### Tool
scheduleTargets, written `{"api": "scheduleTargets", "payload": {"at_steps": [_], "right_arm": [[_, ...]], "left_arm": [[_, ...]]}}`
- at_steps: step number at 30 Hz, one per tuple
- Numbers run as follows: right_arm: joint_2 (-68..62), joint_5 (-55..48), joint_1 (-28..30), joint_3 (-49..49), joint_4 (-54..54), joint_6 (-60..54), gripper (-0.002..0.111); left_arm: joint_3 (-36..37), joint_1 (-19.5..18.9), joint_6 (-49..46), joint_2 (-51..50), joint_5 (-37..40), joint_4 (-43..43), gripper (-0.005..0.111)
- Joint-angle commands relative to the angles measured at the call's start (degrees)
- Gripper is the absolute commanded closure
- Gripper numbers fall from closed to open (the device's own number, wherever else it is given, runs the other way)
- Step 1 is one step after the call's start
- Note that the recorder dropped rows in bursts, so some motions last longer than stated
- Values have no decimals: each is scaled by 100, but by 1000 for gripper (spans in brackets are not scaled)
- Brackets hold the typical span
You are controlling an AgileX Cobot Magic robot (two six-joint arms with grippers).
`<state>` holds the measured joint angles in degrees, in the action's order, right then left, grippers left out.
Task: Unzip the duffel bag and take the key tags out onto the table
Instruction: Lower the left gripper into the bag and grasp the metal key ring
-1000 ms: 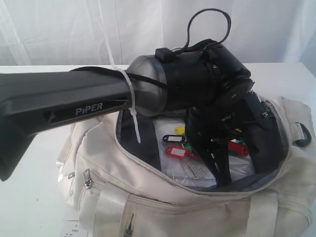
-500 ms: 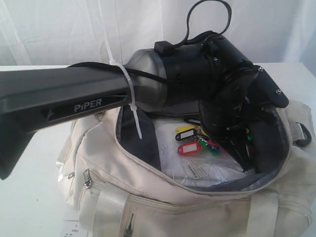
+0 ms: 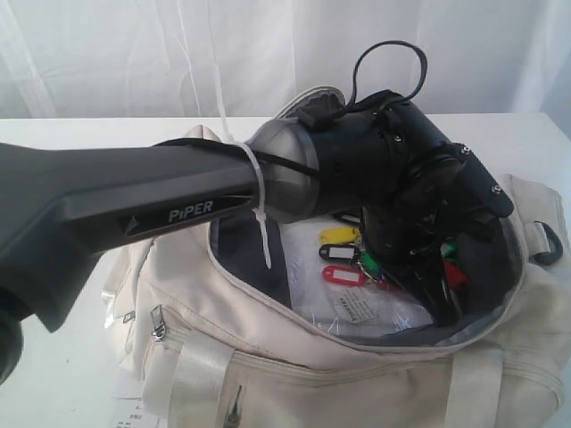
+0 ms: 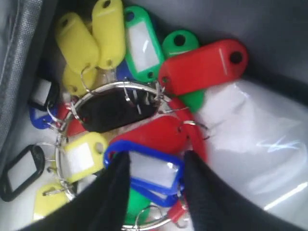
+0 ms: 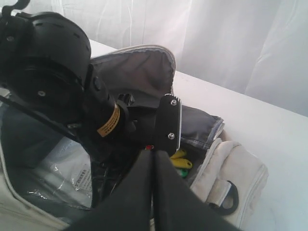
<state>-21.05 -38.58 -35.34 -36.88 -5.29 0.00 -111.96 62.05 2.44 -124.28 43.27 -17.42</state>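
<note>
The cream duffel bag (image 3: 178, 357) lies unzipped on the white table (image 3: 53, 357), its dark lining showing. Inside lie the key tags (image 3: 343, 259), a bunch of red, green, yellow, blue and black tags on a metal ring (image 4: 120, 86). My left gripper (image 3: 442, 290) reaches down into the bag at the bunch's right end. In the left wrist view the left gripper (image 4: 156, 159) is open, its black fingers either side of a blue tag (image 4: 149, 166). My right gripper (image 5: 154, 155) is shut and empty, held off the bag, pointing toward it.
A clear plastic-wrapped white packet (image 3: 357, 308) lies in the bag under the tags. A dark D-ring (image 3: 546, 245) sits at the bag's right end. A paper label (image 3: 129, 415) hangs at the front left. The left arm's grey link (image 3: 134, 201) crosses above the bag.
The left gripper has moved right inside the bag onto the tag bunch, and its fingers have parted. The tags shifted slightly. The bag's far flap now shows behind the arm.
</note>
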Motion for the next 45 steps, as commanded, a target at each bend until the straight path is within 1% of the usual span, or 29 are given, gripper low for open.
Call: {"api": "scheduleTargets", "payload": {"at_steps": [1, 16, 21, 25, 30, 33, 37, 40, 45], "right_arm": [[27, 39, -5, 36, -27, 30, 108], [27, 39, -5, 36, -27, 30, 108], [27, 39, -5, 36, -27, 30, 108], [27, 39, -5, 36, -27, 30, 108], [27, 39, -5, 36, -27, 30, 108], [27, 39, -5, 36, -27, 30, 108], [27, 39, -5, 36, -27, 30, 108], [27, 39, -5, 36, -27, 30, 108], [27, 39, -5, 36, -27, 30, 108]], "left_arm": [[-40, -10, 37, 5, 83, 71, 52], [-40, -10, 37, -444, 150, 230, 52], [-40, -10, 37, -214, 192, 178, 52], [-242, -10, 23, 46, 360, 81, 52], [-490, -10, 23, 234, 386, 70, 52], [-536, -10, 23, 233, 371, 205, 52], [-536, -10, 23, 87, 371, 544, 43], [-536, -10, 33, -55, 371, 641, 36], [-536, -10, 59, -337, 371, 768, 36]]}}
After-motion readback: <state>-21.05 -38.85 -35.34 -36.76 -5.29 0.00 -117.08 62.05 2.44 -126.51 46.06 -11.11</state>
